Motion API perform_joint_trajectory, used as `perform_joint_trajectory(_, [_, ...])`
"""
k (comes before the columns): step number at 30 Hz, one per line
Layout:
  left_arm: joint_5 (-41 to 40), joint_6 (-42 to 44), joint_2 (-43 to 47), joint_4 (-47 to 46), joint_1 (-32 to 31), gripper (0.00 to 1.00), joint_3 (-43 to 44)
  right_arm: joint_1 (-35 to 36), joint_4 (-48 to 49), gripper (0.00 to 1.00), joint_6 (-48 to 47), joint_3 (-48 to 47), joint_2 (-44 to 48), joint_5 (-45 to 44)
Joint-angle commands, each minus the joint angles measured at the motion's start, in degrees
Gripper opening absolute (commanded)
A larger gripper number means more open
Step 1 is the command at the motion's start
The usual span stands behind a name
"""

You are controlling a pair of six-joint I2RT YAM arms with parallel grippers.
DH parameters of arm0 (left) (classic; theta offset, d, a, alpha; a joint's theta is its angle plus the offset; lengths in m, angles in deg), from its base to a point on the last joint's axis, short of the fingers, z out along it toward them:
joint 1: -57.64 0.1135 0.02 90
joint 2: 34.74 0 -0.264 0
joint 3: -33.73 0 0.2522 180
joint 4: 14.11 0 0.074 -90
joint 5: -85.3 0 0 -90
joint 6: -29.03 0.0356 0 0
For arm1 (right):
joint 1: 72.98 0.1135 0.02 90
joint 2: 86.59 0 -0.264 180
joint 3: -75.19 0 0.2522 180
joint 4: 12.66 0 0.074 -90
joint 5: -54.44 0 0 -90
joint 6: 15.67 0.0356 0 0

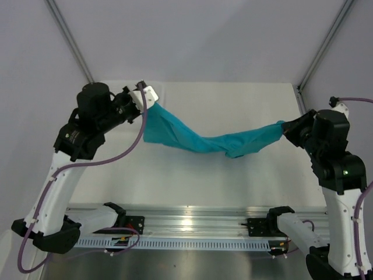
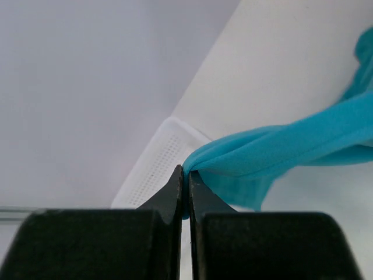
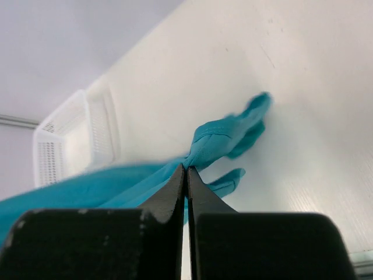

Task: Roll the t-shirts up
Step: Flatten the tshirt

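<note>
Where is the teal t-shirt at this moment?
In the top view, the teal t-shirt sags over the table, stretched between the left end effector and the right end effector.

My left arm (image 1: 52, 186) and right arm (image 1: 344, 224) use white link shells with black joint housings. A purple cable (image 1: 139, 129) runs along each arm. My fingers (image 2: 172, 191) are black, tapering to thin tips. A green indicator (image 1: 346, 172) glows on the right arm.

One t-shirt (image 1: 204, 142), two hands (image 1: 145, 107) (image 1: 284, 127), seemingly one tray (image 3: 55, 146)
</note>
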Motion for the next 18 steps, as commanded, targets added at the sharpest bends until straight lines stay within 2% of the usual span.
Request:
perform_joint_trajectory(1, [2.4, -2.7, -2.5, 10.3, 2.2, 0.01, 4.8, -0.2, -4.8, 0.0, -1.9, -5.8, 0.6, -2.9])
perform_joint_trajectory(4, [-2.1, -2.6, -5.7, 6.2, 3.3, 0.01, 6.6, -0.2, -0.4, 0.0, -3.9, -6.7, -1.3, -6.8])
perform_joint_trajectory(6, [-4.9, -2.8, -10.2, 1.7, 4.0, 0.0, 9.1, -1.5, 2.9, 0.0, -5.3, -7.7, -5.8, -7.9])
perform_joint_trajectory(8, [-6.3, -4.5, -14.7, -0.1, 4.6, 0.01, 13.9, -4.6, 7.8, 0.0, -7.7, -10.0, -10.5, -4.0])
perform_joint_trajectory(10, [-7.9, -7.4, -22.2, -1.8, 5.1, 0.01, 22.9, -12.0, 11.1, 0.0, -7.8, -15.9, -19.0, 1.2])
perform_joint_trajectory(11, [-8.2, -8.7, -24.7, -2.3, 5.8, 0.01, 25.5, -14.4, 12.0, 0.0, -7.0, -18.3, -21.8, 6.4])
perform_joint_trajectory(13, [-8.5, -12.3, -32.2, -2.3, 6.3, 0.01, 36.5, -20.8, 15.4, 0.0, -3.5, -25.3, -29.9, 12.1])
perform_joint_trajectory(14, [-9.1, -13.1, -34.4, -2.3, 6.7, 0.01, 39.2, -22.4, 16.0, 0.0, -2.2, -28.1, -32.4, 15.3])
perform_joint_trajectory(15, [-11.6, -14.0, -36.5, -3.0, 6.8, 0.01, 46.0, -23.6, 15.5, 0.0, -1.4, -35.4, -37.4, 16.2])
perform_joint_trajectory(18, [-13.7, -14.1, -41.6, -4.8, 7.4, 0.01, 51.6, -24.8, 10.4, 0.0, -2.0, -50.9, -45.3, 16.7])
